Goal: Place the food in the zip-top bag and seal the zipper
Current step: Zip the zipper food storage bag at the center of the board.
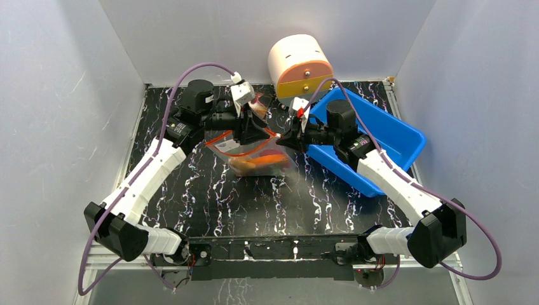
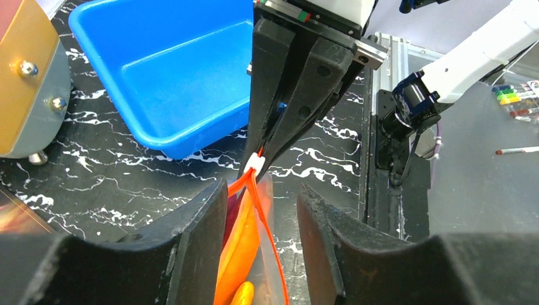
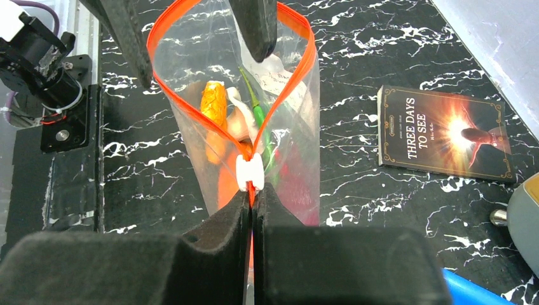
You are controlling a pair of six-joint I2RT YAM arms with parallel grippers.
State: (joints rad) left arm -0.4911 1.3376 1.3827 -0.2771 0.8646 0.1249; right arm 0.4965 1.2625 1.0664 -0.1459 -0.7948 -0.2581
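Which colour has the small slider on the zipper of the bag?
The slider on the zipper is white; the right wrist view shows it best.

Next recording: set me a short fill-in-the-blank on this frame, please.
The right gripper pinches the slider on the zipper; the slider's colour is ____.
The food lies ____ the zip-top bag.
On the left gripper, the jaws stand ____.
The cover of the book reads THREE DAYS TO ____.
Missing: white; inside; open; SEE.

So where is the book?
In the right wrist view, the book lies flat on the black table, at the picture's right, apart from the zip-top bag.
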